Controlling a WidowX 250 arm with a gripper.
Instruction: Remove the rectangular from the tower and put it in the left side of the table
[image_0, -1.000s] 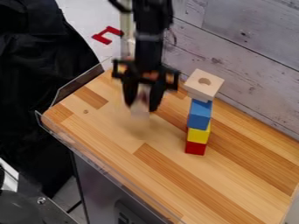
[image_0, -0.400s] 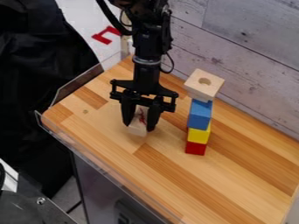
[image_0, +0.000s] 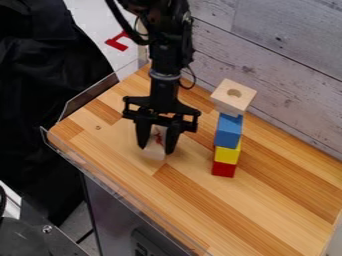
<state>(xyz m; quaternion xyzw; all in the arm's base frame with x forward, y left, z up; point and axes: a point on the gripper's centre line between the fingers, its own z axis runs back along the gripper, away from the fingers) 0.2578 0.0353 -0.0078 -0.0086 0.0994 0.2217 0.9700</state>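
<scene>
Probably the placing step is now in hand, and a careful lowering and then a release are called for, since the rectangular block (image_0: 153, 152) is grasped between the fingers of the gripper (image_0: 155, 149), its lower end protruding below them, at the left of the tower (image_0: 228, 134).

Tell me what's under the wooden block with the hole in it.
Beneath the wooden block are a blue block, a yellow block and, lowest, a red block. Most of the blue block's top is covered, so I can't see it.
</scene>
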